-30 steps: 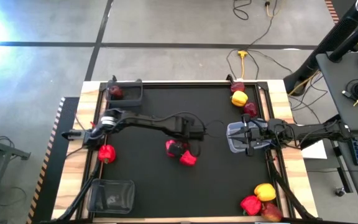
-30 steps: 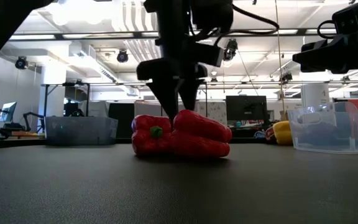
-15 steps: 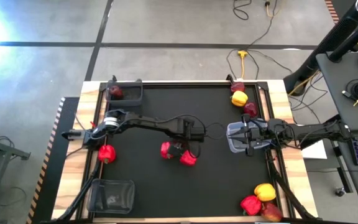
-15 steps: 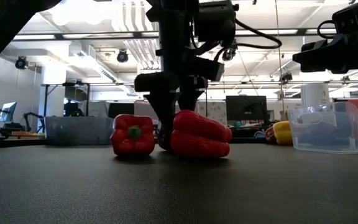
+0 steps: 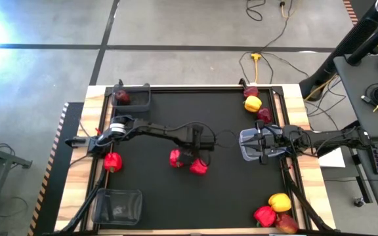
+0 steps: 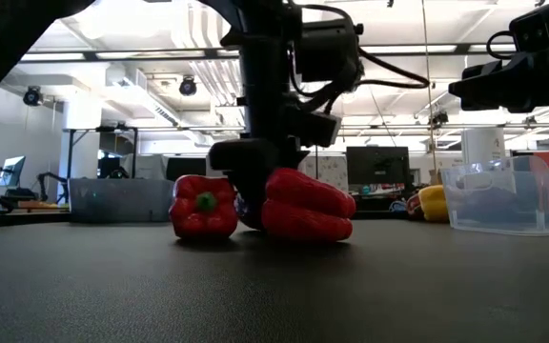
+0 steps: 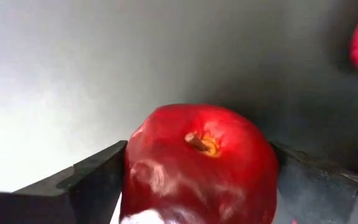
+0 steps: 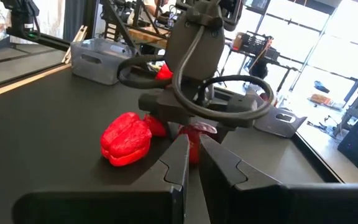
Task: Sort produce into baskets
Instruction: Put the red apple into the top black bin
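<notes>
My left gripper (image 5: 192,155) stands at the table's middle, pointing down between two red bell peppers (image 6: 204,206) (image 6: 308,207), shut on a dark red apple (image 7: 201,162) with its stem up. The apple sits on the black mat. My right gripper (image 5: 262,145) is at the table's right, shut in the air above the bluish-clear tub (image 5: 248,145), which rests on the mat (image 6: 508,200). A grey tub (image 5: 136,98) at the far left holds one maroon fruit (image 5: 122,97). Another grey tub (image 5: 117,205) stands at the near left. My left gripper pinches the apple's two opposite sides (image 7: 135,174) between its two fingers (image 7: 98,177), coming from above and pointing down. The apple is upright, stem end up, its underside hidden. My right gripper holds nothing, coming level from the table's right.
A third red pepper (image 5: 113,161) lies at the left. Two maroon fruit (image 5: 251,92) (image 5: 264,115) and a yellow pepper (image 5: 252,103) lie at the far right. A yellow pepper (image 5: 279,202), red pepper (image 5: 265,215) and maroon fruit (image 5: 286,224) lie at the near right.
My left gripper has gone down between the two red peppers onto the apple. The left pepper has slid toward the table's left edge and kept its stem end toward the near edge; the right pepper has stayed.
</notes>
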Action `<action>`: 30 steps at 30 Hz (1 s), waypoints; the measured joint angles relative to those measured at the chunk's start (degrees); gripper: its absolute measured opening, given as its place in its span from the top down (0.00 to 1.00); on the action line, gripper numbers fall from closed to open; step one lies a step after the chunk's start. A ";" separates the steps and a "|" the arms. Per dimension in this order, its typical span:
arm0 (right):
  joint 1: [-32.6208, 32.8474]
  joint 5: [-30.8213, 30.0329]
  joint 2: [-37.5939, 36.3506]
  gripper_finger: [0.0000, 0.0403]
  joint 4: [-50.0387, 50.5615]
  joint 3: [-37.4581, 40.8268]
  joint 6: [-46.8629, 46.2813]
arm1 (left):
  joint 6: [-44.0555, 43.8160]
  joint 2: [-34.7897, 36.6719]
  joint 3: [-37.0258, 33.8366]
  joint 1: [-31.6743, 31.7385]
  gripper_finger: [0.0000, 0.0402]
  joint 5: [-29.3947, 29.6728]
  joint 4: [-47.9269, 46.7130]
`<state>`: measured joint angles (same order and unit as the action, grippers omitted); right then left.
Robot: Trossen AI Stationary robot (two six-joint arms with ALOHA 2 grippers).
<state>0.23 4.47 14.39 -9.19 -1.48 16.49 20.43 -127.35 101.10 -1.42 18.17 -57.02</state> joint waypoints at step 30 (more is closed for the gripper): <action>-0.02 0.00 0.02 0.93 0.00 0.00 0.00 | -50.03 56.57 -51.69 28.99 0.20 22.06 30.60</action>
<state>0.21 4.47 14.41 -9.19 -1.48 16.49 -29.60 -70.78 49.41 27.57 40.23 -26.42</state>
